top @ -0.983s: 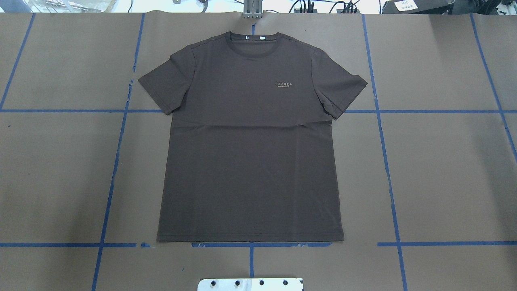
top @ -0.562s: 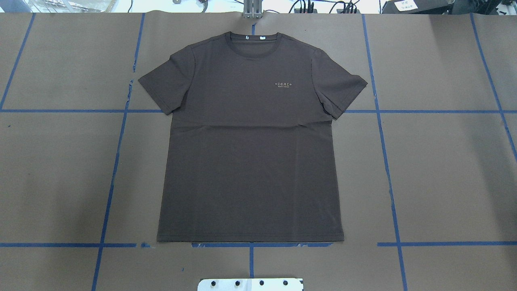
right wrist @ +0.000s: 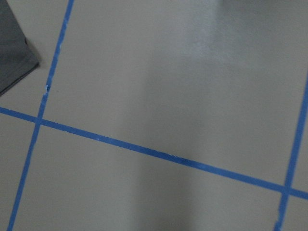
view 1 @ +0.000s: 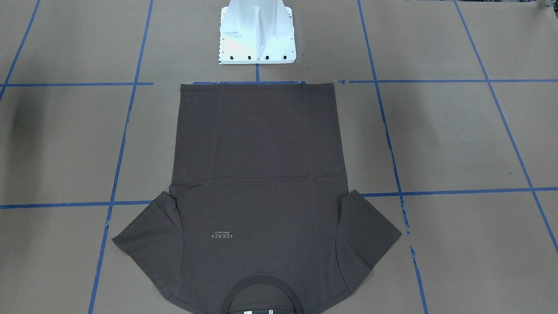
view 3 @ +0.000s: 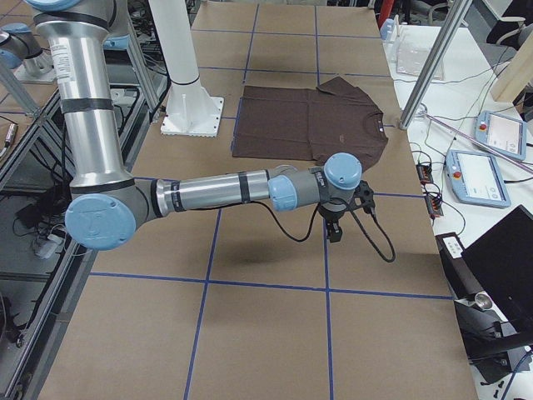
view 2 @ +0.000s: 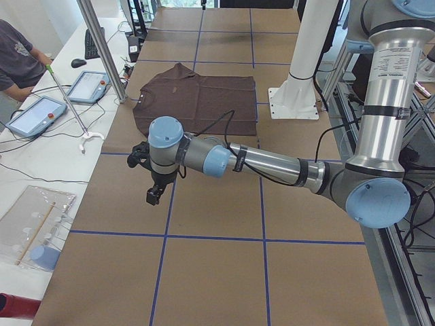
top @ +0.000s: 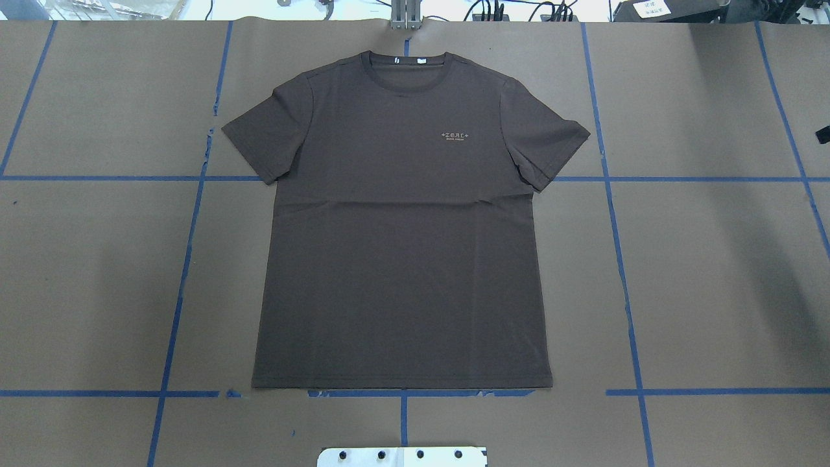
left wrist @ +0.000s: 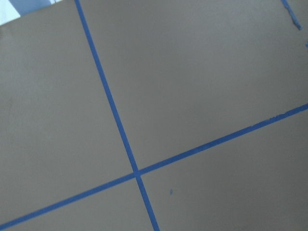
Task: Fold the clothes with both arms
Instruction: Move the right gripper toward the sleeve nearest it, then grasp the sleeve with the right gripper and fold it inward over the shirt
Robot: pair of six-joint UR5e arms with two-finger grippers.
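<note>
The dark brown T-shirt lies flat and face up on the brown table, with its collar at the far side and its hem near the robot base. Both sleeves are spread out, and the pale logo shows on the chest. My left gripper hangs over bare table, well to the left of the shirt. My right gripper hangs over bare table to the right of it. I cannot tell whether either is open or shut. A sleeve corner shows in the right wrist view.
The white pedestal base stands just behind the hem. Blue tape lines grid the table. A person and tablets are at the far table edge, beside a metal post.
A small black part has come into the overhead view at its right edge. The shirt has not moved.
</note>
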